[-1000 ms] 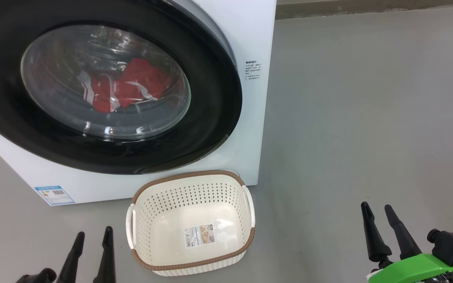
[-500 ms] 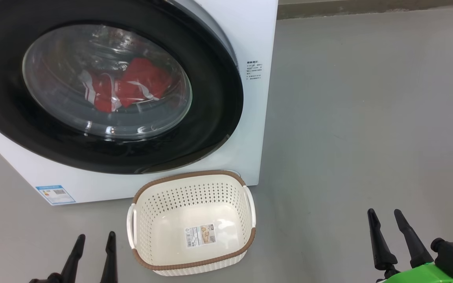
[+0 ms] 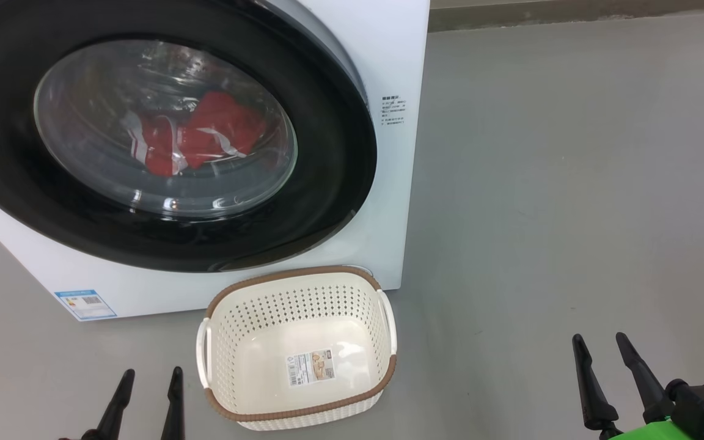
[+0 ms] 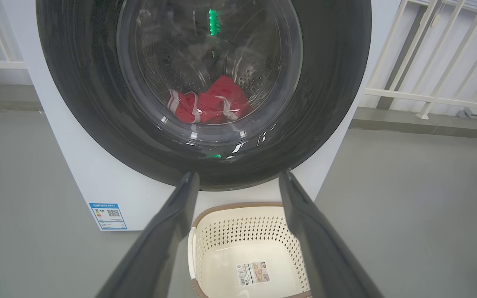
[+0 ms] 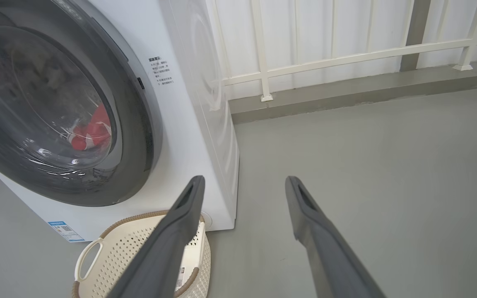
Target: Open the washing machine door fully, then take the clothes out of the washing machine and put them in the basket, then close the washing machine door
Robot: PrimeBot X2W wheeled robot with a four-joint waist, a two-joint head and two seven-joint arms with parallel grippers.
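Broad grey floor (image 3: 572,183) right of washing machine (image 3: 398,55)

A grey floor (image 3: 572,183) was seen all around. A white railing (image 5: 260,41) was set on a low grey kerb (image 5: 346,96) at its far edge.

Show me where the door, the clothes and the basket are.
door (image 3: 327,153), head view, on its black rim, right side.
clothes (image 3: 217,122), head view, on the red fabric.
basket (image 3: 297,299), head view, on its far perforated wall.
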